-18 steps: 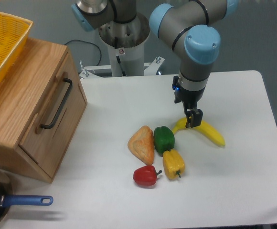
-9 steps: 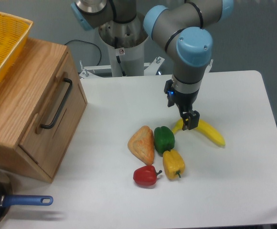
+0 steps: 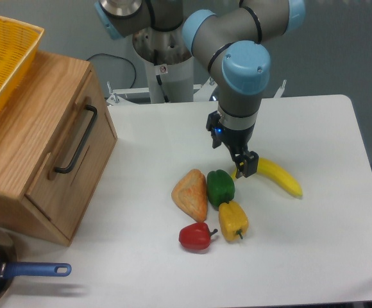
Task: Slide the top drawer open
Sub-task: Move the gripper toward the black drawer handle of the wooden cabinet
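Leftward since the earlier frame, our claw (image 3: 247, 165) now hangs over the banana's (image 3: 279, 176) left end; whether the fingers are clenched we cannot tell. At nine o'clock, well apart, we see the top drawer (image 3: 61, 144) shut, handle (image 3: 76, 139) untouched.

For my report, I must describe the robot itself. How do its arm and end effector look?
The arm is made of grey metallic tube segments with light blue round caps on the joints. It stands on a white cylindrical base that bears a small round sticker. The end effector is small and black, with a blue light glowing just above it.
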